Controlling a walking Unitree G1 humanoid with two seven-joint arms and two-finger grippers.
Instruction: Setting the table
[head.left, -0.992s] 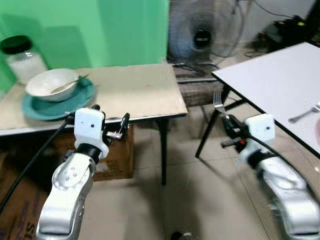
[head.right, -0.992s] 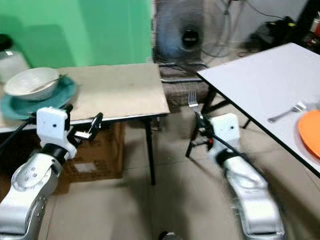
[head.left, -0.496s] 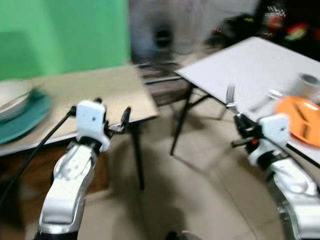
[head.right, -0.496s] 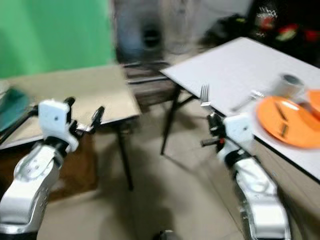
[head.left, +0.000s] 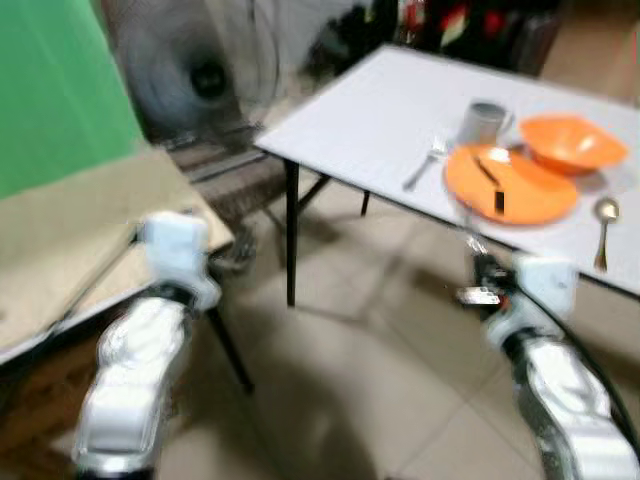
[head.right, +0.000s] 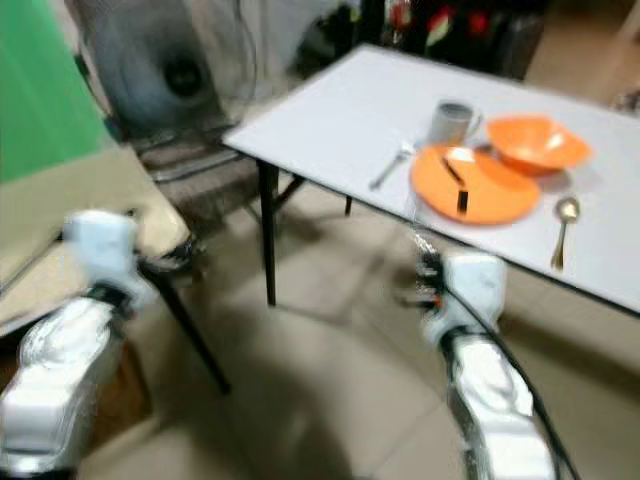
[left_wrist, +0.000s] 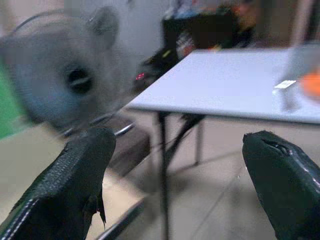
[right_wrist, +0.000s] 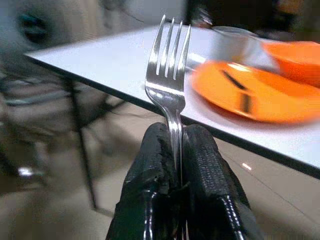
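Right claw (right_wrist: 176, 150) gripping fork (right_wrist: 170, 75), orange plate (right_wrist: 240, 95)

1. The fork (right_wrist: 169, 75) is shiny, smooth metal.
2. The right gripper (right_wrist: 180, 165) clamps it with black, rough-textured fingers (right_wrist: 205, 165) (rubbery-looking).
3. The white table (head.left: 400, 100) looks smooth and matt.
4. The orange plate (head.left: 520, 190) looks slightly glossy.

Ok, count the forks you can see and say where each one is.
2. One fork is clamped upright in the right gripper, short of the white table. Another fork lies on that table, left of the orange plate. Blur may hide others.
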